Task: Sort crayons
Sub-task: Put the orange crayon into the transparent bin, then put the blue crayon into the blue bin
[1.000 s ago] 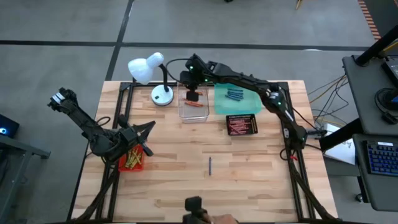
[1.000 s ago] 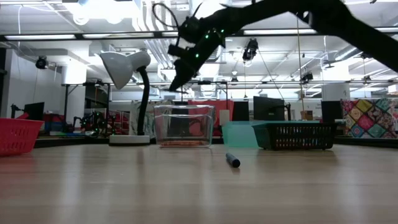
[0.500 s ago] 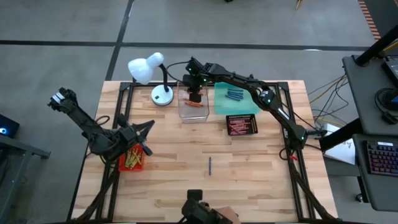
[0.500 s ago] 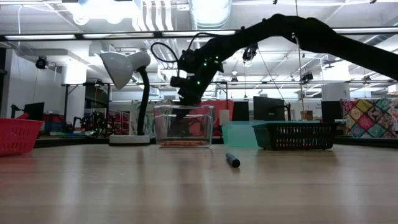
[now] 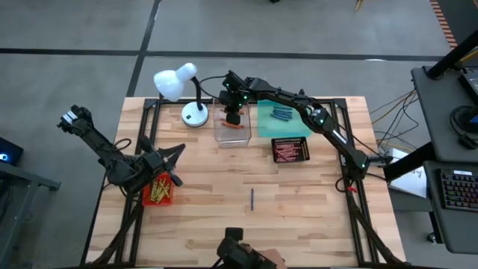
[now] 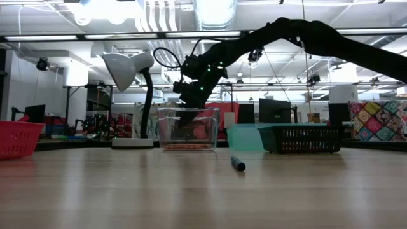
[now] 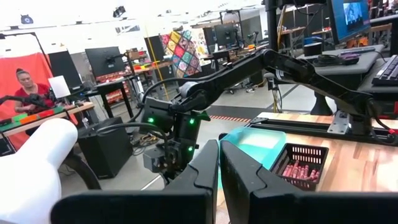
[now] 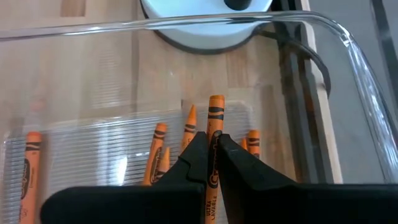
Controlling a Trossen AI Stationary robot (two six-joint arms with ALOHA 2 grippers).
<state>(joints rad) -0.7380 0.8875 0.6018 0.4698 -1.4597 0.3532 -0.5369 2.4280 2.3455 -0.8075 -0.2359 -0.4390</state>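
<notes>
My right gripper (image 5: 234, 117) reaches down into the clear tray (image 5: 221, 137) at the table's far side, shut on an orange crayon (image 8: 215, 118). Several more orange crayons (image 8: 158, 146) lie on that tray's floor. Blue crayons (image 5: 281, 113) lie in the teal tray (image 5: 265, 128), red crayons (image 5: 290, 152) in the black tray (image 5: 275, 142), and yellow crayons (image 5: 159, 192) in the red tray (image 5: 146, 200). One dark crayon (image 5: 252, 198) lies flat on the bare table. My left gripper (image 5: 179, 153) waits shut over the table's left side, beside the red tray. My right gripper pinches the orange crayon's shaft (image 8: 213, 142) between its two fingers. The fingers slant down from the table's right side and lie along the crayon. The crayon's end (image 8: 216, 99) sticks out past the fingertips, low inside the clear tray; whether it touches the floor I cannot tell.
A white desk lamp (image 5: 179, 82) stands at the far left, its base (image 5: 195, 114) and cable right beside the clear tray. The middle and near part of the wooden table is bare apart from the one crayon.
My right gripper has come down from above the clear tray's rim into the tray, tipping further downward, still shut on the orange crayon.
</notes>
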